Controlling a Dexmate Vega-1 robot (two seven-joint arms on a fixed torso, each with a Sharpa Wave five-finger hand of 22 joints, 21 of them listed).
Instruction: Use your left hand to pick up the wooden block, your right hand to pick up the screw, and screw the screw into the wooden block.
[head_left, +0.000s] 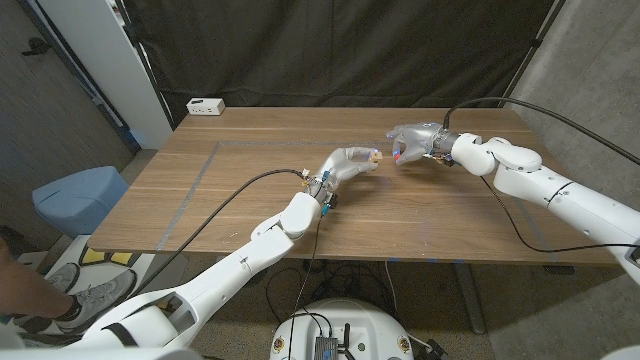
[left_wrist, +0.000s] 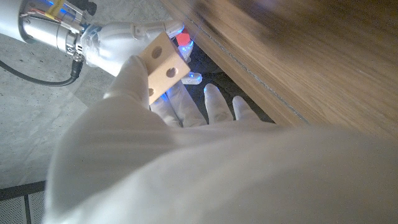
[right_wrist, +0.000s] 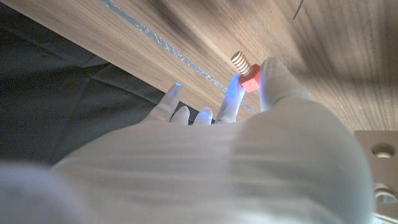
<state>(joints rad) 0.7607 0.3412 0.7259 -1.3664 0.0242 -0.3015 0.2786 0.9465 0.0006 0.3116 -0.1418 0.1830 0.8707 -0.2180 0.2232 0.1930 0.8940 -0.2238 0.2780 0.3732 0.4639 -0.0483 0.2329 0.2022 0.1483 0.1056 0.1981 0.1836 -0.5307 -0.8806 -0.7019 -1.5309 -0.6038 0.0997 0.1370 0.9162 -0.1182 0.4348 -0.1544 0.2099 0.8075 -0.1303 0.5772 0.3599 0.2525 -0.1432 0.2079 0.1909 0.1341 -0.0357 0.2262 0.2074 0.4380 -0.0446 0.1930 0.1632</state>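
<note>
- Left hand grips the block above the middle of the table, its holed face turned toward the other hand.
- Right hand pinches the screw by its red head, threaded end outward, just beside the block but apart from it.
- Both hands are well in from the table's edges, with bare wood all around.
- A white box sits at the far left corner.

Both arms are glossy white with rounded shells and bulging joints. Each robot hand, left and right, wears a pale translucent cover. Black cables trail from both wrists, beside bare metal collars and coloured wires.
</note>
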